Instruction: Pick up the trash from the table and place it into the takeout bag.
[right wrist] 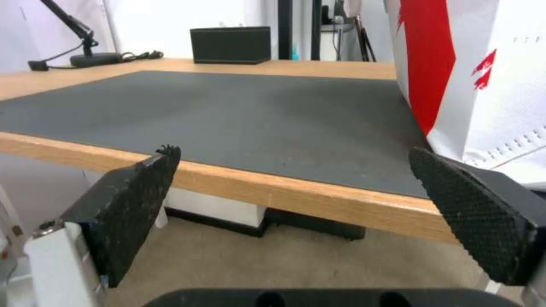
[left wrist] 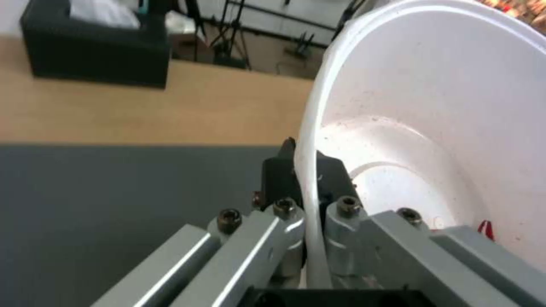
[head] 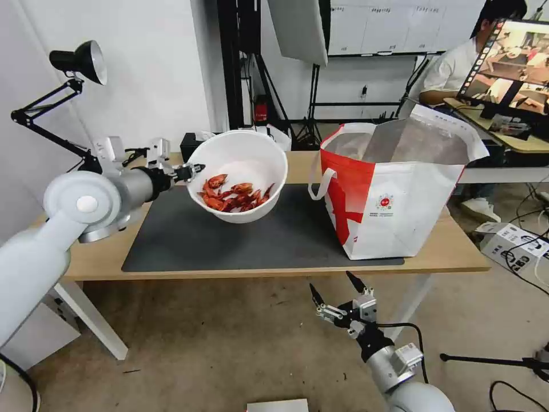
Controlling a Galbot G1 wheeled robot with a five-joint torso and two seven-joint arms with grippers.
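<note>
1. White bowl (head: 239,171): centre frame, tilted above the mat (head: 229,240), red scraps inside.
2. Takeout bag (head: 394,194): right of centre, upright, mouth open.
3. Left gripper (head: 194,169): pinching the bowl's rim.
4. Right gripper (head: 334,290): lower centre, below the table (head: 457,252) edge, fingers spread, holding nothing.

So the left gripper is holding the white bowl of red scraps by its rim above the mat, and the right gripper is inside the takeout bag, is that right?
Not quite. The left gripper does clamp the white bowl by its rim over the mat, but the right gripper is not inside the takeout bag. The head view shows it open, below the table's front edge.
</note>
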